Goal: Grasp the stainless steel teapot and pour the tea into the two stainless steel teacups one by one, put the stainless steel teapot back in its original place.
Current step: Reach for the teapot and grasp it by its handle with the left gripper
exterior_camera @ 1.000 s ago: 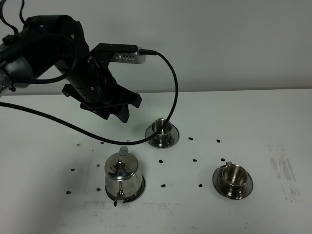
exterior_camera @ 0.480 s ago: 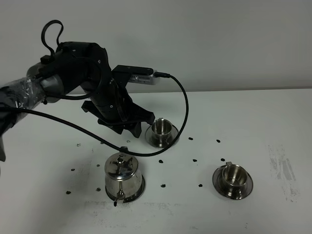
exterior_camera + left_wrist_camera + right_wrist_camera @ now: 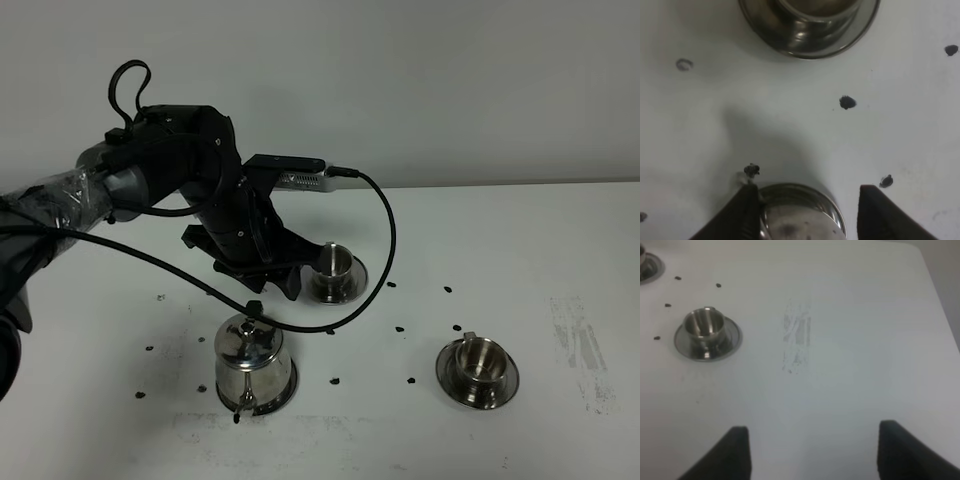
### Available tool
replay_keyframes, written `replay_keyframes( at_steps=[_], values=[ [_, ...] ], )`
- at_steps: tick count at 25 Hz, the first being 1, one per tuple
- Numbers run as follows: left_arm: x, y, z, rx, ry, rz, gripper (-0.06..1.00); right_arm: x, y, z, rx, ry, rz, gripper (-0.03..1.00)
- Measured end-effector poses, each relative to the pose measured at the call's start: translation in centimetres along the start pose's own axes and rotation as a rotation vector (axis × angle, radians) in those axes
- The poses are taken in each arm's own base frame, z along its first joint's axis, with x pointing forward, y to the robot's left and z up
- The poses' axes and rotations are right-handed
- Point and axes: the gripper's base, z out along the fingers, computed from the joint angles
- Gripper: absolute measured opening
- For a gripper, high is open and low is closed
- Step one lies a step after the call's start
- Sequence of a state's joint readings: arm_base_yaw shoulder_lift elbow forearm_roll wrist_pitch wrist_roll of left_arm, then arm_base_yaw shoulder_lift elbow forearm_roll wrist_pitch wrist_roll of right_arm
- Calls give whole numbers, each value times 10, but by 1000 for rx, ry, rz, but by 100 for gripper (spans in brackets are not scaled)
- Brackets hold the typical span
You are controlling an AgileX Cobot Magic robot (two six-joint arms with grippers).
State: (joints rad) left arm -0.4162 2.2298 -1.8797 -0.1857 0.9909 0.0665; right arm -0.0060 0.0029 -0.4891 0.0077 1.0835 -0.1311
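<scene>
The stainless steel teapot (image 3: 250, 358) stands on its round saucer (image 3: 286, 392) near the table's front left, spout toward the front edge. My left gripper (image 3: 272, 283) hangs open just above and behind the pot. In the left wrist view the pot's shiny top (image 3: 800, 215) lies between the two dark fingers (image 3: 746, 212) with a gap on each side. One teacup (image 3: 335, 264) on a saucer sits right behind the gripper and shows as a cup (image 3: 810, 25) in that view. The other teacup (image 3: 478, 362) stands at front right. My right gripper (image 3: 815, 440) is open over bare table, near that teacup (image 3: 706, 330).
Small black specks (image 3: 400, 328) dot the white table (image 3: 560, 240) around the pot and cups. A scuffed grey patch (image 3: 580, 345) marks the right side. The left arm's black cable (image 3: 385, 235) loops around the rear cup.
The left arm has swung forward, rightward and down from the back left. Its open gripper now sits just above the teapot. Pot and cups have not moved.
</scene>
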Motion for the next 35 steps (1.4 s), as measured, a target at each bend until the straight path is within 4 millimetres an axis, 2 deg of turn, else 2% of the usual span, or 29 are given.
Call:
replay_keyframes(
  at_steps=[18,35],
  values=[
    [2,2,15,1,23,11,50,0,0,0,0,0,0,56],
    [0,1,20,21,3,28,50,0,0,0,0,0,0,56]
  ],
)
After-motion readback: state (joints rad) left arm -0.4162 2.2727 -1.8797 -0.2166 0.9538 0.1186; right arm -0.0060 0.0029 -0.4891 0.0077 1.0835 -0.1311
